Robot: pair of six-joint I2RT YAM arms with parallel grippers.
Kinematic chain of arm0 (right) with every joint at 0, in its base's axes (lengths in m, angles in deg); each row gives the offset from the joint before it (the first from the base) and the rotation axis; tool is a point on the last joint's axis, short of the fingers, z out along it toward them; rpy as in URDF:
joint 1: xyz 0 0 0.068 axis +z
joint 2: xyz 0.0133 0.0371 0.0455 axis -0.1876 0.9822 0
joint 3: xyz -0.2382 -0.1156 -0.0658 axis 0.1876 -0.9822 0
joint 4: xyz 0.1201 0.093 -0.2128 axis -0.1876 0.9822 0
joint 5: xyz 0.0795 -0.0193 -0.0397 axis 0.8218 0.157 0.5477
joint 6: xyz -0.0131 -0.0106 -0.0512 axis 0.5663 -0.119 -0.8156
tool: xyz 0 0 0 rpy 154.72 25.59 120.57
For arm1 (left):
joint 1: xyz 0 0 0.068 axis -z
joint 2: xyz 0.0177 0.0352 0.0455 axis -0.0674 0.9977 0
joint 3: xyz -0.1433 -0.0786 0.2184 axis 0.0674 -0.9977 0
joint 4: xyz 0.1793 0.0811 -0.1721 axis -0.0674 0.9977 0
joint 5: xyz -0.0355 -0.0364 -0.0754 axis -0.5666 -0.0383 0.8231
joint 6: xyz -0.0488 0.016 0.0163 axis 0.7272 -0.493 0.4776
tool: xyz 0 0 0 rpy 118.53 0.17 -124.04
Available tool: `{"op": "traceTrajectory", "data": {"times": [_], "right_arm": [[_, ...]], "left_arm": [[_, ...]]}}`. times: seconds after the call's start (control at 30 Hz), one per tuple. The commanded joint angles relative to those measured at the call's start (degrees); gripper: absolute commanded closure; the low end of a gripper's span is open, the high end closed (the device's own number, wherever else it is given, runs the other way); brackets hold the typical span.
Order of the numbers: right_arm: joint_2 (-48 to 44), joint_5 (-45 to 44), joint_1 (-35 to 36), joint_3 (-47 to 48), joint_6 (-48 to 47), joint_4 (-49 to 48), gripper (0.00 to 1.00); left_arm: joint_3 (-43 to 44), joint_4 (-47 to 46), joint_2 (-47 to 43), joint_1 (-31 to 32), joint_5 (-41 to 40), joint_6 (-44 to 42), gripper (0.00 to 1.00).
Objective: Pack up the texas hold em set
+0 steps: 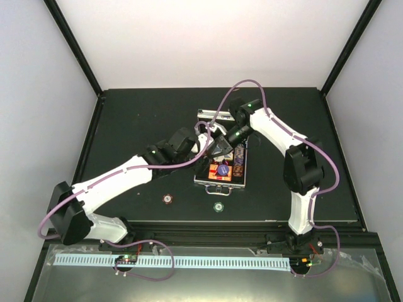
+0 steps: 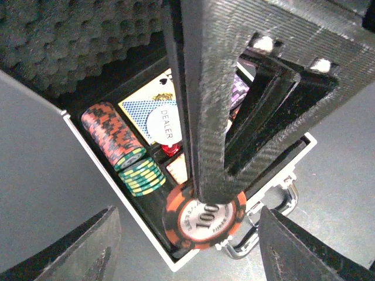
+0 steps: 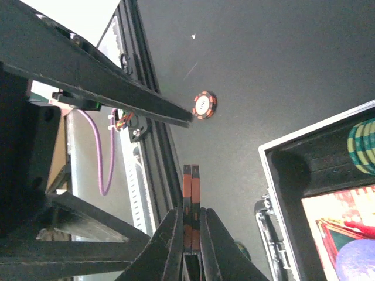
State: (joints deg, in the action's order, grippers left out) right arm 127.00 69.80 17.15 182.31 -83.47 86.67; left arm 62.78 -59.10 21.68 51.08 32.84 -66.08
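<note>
The silver briefcase (image 1: 220, 178) lies open in the middle of the table, its foam lid (image 2: 70, 35) tilted back. Inside are a red chip stack (image 2: 111, 134), a green chip stack (image 2: 142, 176), a white dealer button (image 2: 164, 125), blue-backed cards (image 2: 136, 107) and a red die (image 2: 170, 150). My right gripper (image 1: 219, 151) (image 3: 190, 213) is shut on two orange-and-black chips (image 3: 190, 187) held edge-on over the case's front edge near the handle; they show face-on in the left wrist view (image 2: 205, 221). My left gripper (image 1: 191, 141) (image 2: 186, 257) is open and empty, over the left part of the case.
An orange-and-black chip (image 1: 167, 199) (image 3: 204, 105) and a green chip (image 1: 216, 206) lie loose on the black table in front of the case. The table's front rail (image 3: 158, 146) runs close in front of them. The two grippers are close together over the case.
</note>
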Motion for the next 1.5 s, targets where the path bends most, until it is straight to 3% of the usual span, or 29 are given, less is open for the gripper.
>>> {"op": "traceTrajectory", "data": {"times": [0.0, 0.17, 0.3, 0.53, 1.27, 1.47], "right_arm": [[-1.8, -3.9, 0.4, 2.3, -2.1, 0.7, 0.99], [-4.9, -10.4, 0.3, 1.3, -7.6, 2.2, 0.99], [-9.2, -19.9, 0.3, -5.6, -14.8, -0.1, 0.99], [-16.8, -34.9, 0.3, -18.3, -29.0, -5.1, 0.99], [-13.3, -40.7, 0.5, -25.4, -36.0, -14.0, 0.99], [-13.2, -44.5, 0.6, -26.5, -34.0, -19.0, 0.99]], "left_arm": [[-0.3, 2.3, -3.7, 0.1, -2.7, 2.5, 0.31], [-7.7, 5.3, -13.9, 0.0, -2.6, 4.3, 0.29], [-13.6, 5.5, -18.6, -0.2, -4.3, 6.3, 0.29], [-15.5, 5.1, -18.1, -0.4, -4.0, 9.2, 0.30], [-14.7, 7.5, -14.3, -0.6, -5.1, 10.7, 0.31], [-15.1, 8.0, -14.2, -0.7, -5.4, 10.8, 0.31]]}}
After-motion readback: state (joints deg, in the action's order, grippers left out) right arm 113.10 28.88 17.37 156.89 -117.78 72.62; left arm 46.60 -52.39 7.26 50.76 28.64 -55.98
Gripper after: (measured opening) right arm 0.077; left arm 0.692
